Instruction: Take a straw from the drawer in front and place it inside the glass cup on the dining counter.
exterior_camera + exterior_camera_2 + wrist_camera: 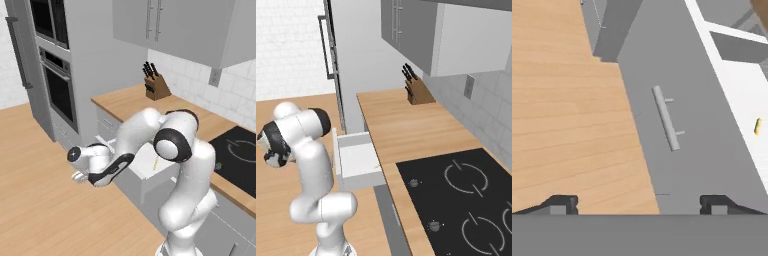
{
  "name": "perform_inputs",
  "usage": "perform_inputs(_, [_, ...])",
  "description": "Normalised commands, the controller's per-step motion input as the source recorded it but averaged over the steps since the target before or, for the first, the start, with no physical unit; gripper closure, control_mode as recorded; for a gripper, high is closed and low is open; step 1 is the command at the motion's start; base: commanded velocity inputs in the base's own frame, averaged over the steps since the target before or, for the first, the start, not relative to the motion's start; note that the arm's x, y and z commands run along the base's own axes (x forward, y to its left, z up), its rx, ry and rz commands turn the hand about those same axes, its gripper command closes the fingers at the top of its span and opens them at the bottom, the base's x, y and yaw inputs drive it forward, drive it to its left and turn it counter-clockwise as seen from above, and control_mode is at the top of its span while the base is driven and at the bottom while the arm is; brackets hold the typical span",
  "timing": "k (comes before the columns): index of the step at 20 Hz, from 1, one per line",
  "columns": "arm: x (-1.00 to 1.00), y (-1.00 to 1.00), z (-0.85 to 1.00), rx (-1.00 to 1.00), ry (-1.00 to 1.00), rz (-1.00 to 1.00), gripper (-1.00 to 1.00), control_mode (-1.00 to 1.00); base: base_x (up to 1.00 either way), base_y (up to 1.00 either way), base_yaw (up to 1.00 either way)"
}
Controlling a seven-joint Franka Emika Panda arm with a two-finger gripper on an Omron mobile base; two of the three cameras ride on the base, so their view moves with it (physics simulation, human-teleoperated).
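Gripper (pixel 638 202) is sitting wide open, gripping nothing, off the handle (pixel 666 117). I'm seeing the drawer (pixel 358 162) hanging open with the straw (pixel 757 126) lying inside. Knife block (pixel 156 84) is standing way back on the worktop (pixel 406 125), cooktop (pixel 466 195) alongside.

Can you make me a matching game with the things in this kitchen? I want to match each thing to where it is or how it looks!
Things:
1. straw
2. drawer
3. knife block
4. gripper

Clues:
A. on the wall-side wood worktop
B. pulled out, white inside
C. open, holding nothing
D. yellow, lying in the drawer

Pairs: 1-D, 2-B, 3-A, 4-C
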Motion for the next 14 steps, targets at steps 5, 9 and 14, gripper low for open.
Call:
perform_inputs(5, [0.09, -0.83, 1.00, 0.22, 0.00, -0.14, -1.00, -1.00, 0.00, 0.00, 0.00])
perform_inputs(9, [0.38, -0.77, 0.96, 0.22, 0.05, -0.09, -1.00, -1.00, 0.00, 0.00, 0.00])
perform_inputs(14, [0.53, -0.62, 0.31, 0.14, 0.11, -0.05, -1.00, -1.00, 0.00, 0.00, 0.00])
